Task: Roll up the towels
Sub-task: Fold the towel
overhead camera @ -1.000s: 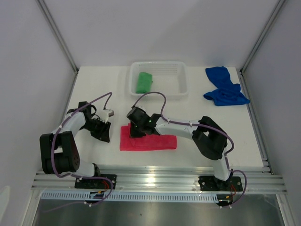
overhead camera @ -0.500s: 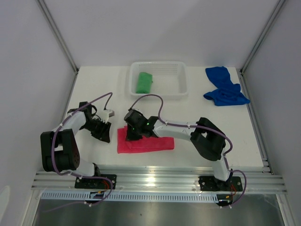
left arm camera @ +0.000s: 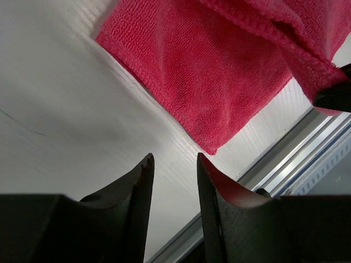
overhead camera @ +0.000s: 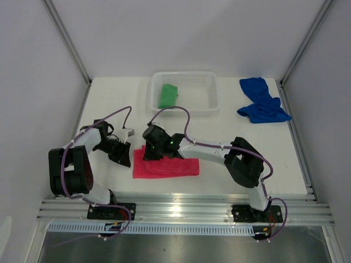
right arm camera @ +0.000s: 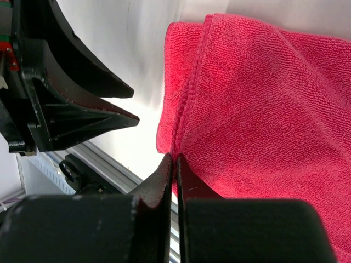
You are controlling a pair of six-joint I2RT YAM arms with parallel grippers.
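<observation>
The pink-red towel (overhead camera: 167,167) lies folded flat near the table's front, left of middle. My right gripper (overhead camera: 148,156) is shut on its folded far-left edge (right arm camera: 178,131), the hem pinched between the jaws. My left gripper (overhead camera: 123,157) hovers open just left of that towel, with nothing between its fingers (left arm camera: 140,186); the towel's corner (left arm camera: 211,143) lies a little ahead of them. The green towel (overhead camera: 168,95) sits rolled inside the white basket (overhead camera: 211,97). The blue towel (overhead camera: 262,103) lies crumpled at the back right.
The basket stands at the back centre of the white table (overhead camera: 104,98). A metal rail (overhead camera: 181,207) runs along the table's front edge. White walls close in on both sides. In the right wrist view the left gripper's black fingers (right arm camera: 77,109) sit close to the towel's edge.
The right gripper has dragged the pink-red towel to the left, toward the left gripper. The left gripper has stayed in place, its jaws narrowing slightly.
</observation>
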